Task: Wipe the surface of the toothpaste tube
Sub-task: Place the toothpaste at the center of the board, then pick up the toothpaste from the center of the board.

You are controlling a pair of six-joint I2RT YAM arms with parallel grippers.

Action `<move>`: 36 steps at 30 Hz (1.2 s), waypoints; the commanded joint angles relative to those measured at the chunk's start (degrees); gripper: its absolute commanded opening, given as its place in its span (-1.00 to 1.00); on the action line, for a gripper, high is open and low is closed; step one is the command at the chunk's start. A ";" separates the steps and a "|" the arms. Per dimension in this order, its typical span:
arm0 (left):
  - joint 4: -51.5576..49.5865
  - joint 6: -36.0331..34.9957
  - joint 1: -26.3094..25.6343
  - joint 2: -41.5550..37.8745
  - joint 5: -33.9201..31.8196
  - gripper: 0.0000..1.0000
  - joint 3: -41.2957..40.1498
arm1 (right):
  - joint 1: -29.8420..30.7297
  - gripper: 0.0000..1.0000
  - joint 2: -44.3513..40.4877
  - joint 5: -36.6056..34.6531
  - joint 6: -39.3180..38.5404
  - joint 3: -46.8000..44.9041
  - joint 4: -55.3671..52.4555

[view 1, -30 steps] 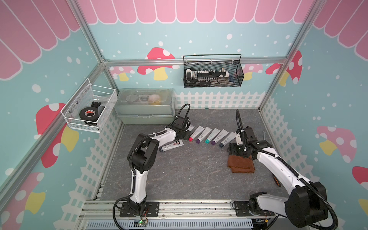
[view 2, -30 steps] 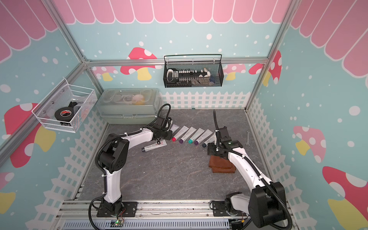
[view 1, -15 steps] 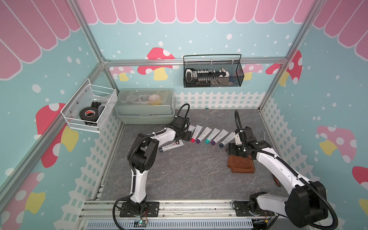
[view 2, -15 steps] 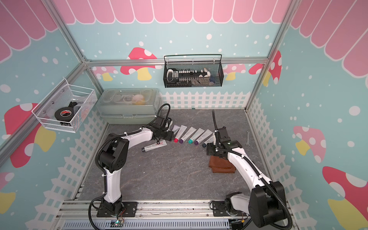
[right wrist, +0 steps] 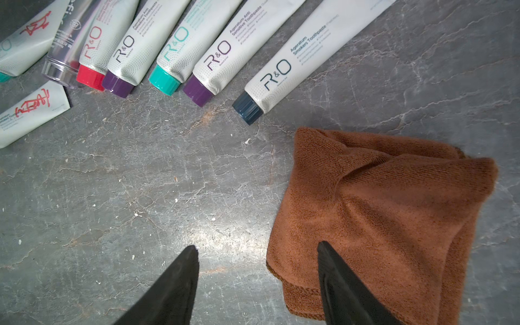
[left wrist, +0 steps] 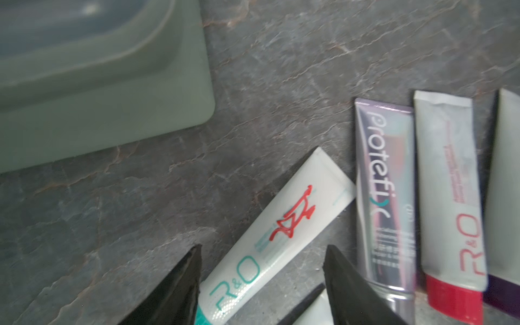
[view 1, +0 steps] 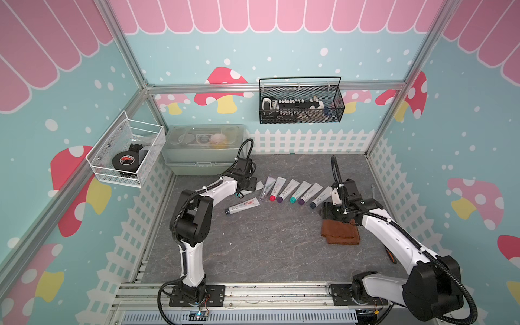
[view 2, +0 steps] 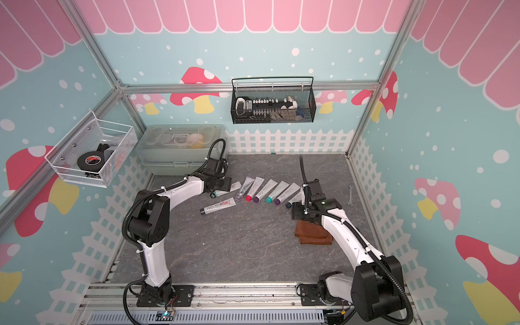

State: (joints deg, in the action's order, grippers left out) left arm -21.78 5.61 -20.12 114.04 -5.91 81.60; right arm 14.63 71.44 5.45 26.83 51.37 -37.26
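Surface: we see a grey stone-pattern tabletop (view 1: 267, 253).
Tube: white toothpaste tube with teal logo and red scribble (left wrist: 281, 225) lies flat between the left gripper (left wrist: 263, 246) jaws.
Left gripper: jaws apart, tube unclamped.
Right gripper (right wrist: 257, 244): spread, empty, at the edge of the brown folded cloth (right wrist: 380, 211).

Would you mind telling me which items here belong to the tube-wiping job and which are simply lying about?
For the job, likely: teal-capped red-scribbled tube; second red-scribbled tube; row of unmarked tubes; brown cloth.
Just lying about: wrench; storage box; tape roll.
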 commanded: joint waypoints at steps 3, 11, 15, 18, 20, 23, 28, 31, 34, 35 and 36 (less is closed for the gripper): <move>-6.69 1.25 -0.11 3.31 -1.81 0.35 3.81 | 0.40 0.33 0.54 0.02 -0.64 -0.53 -0.30; -13.15 2.44 0.41 8.24 -1.43 0.35 9.33 | 0.51 0.32 0.72 0.23 -0.73 -0.40 -0.16; -16.91 3.40 0.79 11.22 -2.10 0.35 12.78 | 0.48 0.32 0.72 0.24 -0.68 -0.40 -0.18; -18.14 3.97 1.02 12.23 -2.17 0.34 14.09 | 0.48 0.31 0.61 0.24 -0.65 -0.34 -0.12; -19.35 4.32 1.22 13.15 -1.91 0.30 15.13 | 0.48 0.31 0.69 0.35 -0.71 -0.34 -0.18; -19.96 4.24 1.29 13.72 -1.39 0.18 15.78 | 0.48 0.31 0.89 0.35 -0.71 -0.26 -0.20; -20.01 4.15 1.29 13.58 -1.29 -0.28 15.61 | 0.48 0.30 0.80 0.25 -0.72 -0.35 -0.24; -19.87 4.06 1.22 13.26 -1.21 -0.50 15.43 | 0.48 0.30 0.72 0.24 -0.70 -0.43 -0.26; -18.68 4.39 1.27 11.93 -1.98 -0.62 13.99 | 0.48 0.30 0.58 0.24 -0.68 -0.51 -0.21; -17.80 4.41 1.22 11.16 -2.11 -0.64 13.11 | 0.48 0.30 0.59 0.26 -0.70 -0.57 -0.19; -16.61 4.49 1.20 10.08 -2.13 -0.65 11.93 | 0.47 0.30 0.67 0.26 -0.71 -0.56 -0.16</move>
State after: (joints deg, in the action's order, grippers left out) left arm -38.81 9.23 -19.22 125.86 -7.03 95.72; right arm 14.74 71.88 5.48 26.81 51.37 -37.06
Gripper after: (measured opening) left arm 0.184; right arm 0.651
